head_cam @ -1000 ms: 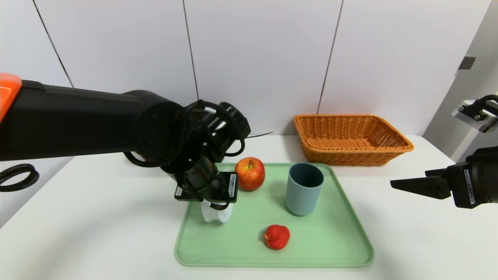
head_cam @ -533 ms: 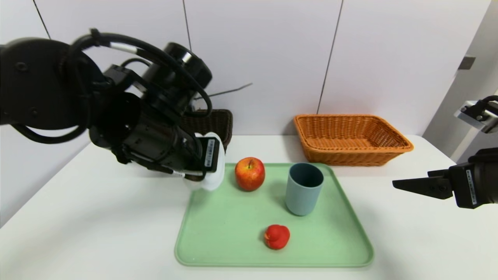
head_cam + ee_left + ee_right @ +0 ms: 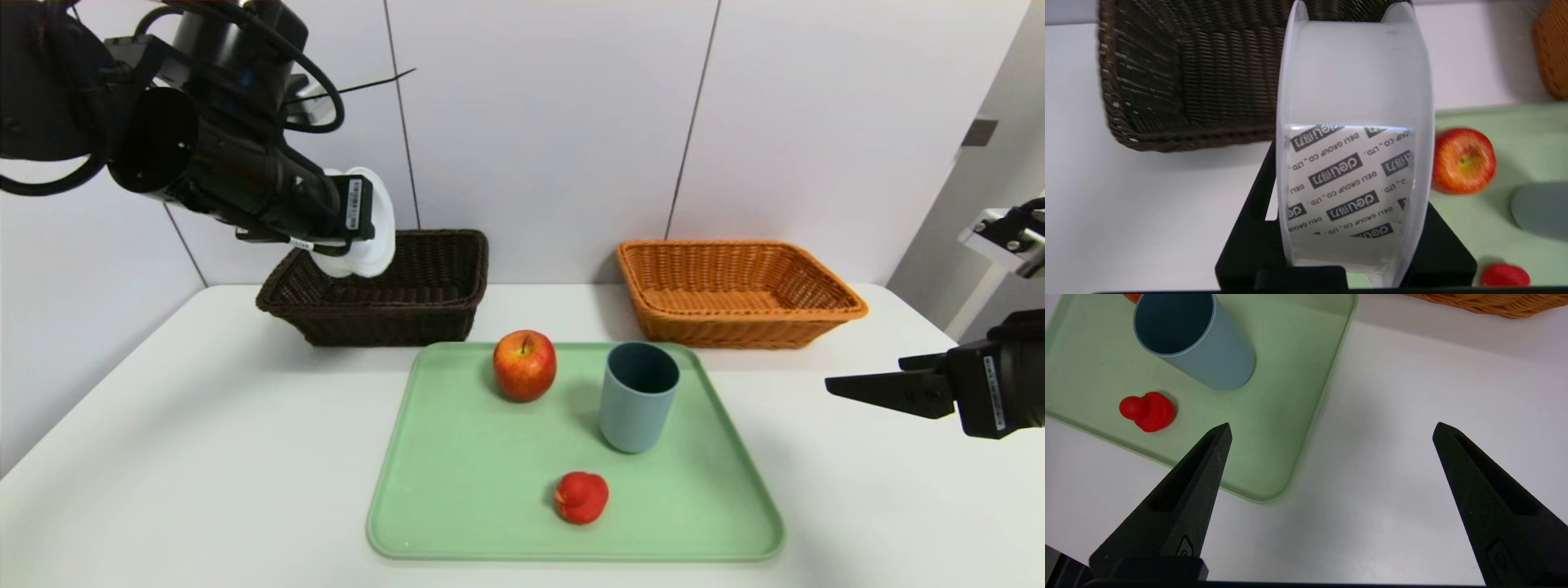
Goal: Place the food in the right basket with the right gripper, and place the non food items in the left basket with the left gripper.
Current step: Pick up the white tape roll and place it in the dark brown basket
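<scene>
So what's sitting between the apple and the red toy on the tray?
Nothing: in the head view only bare green tray lies between the apple and the red toy; the blue cup stands off to the side.

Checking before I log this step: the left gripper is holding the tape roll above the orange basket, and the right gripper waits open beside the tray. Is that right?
Not quite. The head view shows the left gripper holding the tape roll above the dark brown basket, not the orange basket. The right gripper does wait open beside the tray.

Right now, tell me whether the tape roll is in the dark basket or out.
Out: the tape roll, held by the left tool, hangs above the dark basket.
</scene>
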